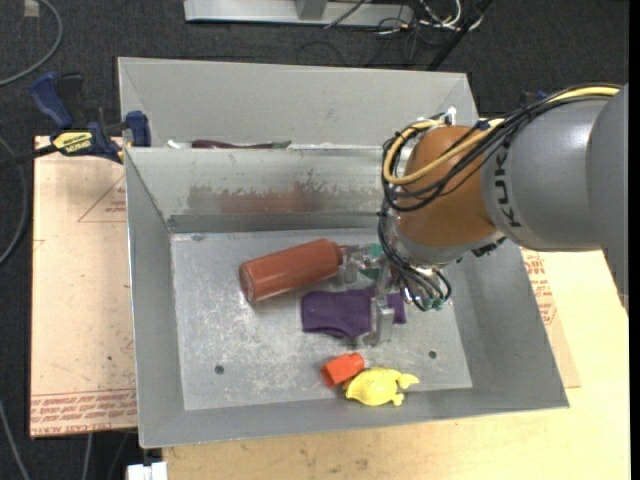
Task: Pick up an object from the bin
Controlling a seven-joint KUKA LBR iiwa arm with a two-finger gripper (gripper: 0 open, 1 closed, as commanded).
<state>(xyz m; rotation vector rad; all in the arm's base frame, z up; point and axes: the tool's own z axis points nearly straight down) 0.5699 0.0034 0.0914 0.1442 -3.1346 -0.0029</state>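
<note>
Dark floor [60,28] lies behind a grey metal bin [150,268], whose sloped walls run down to a flat, scuffed bottom. From the right a thick grey arm [560,183] reaches over the rim. Its wrist is wrapped in an orange cover [440,198], with yellow and black cables [400,148] looped about it. Below that cover the end effector [380,318] points down into the bin, a little right of the middle. Its tip stands at the right-hand end of a purple cloth-like piece [335,313] that lies crumpled and low on the bottom. The tip looks to be touching that piece or just above it, and which of the two cannot be told. Whether the end effector is set wide or narrow cannot be told either, since the wrist and its wires cover much of it from this angle. Just behind the purple cloth-like piece, toward the far wall, a red-brown cylinder [290,268] lies on its side. It slants so that its right end sits a little farther back, close to the upper part of the end effector, and its lower edge runs just beside the top edge of the purple piece. Nearer the front wall, apart from the purple piece, sits a small orange block [343,369]. Touching it on the right is a lumpy yellow toy [378,388]. Both rest flat on the bin's bottom, in front of the end effector and slightly to its left.
</note>
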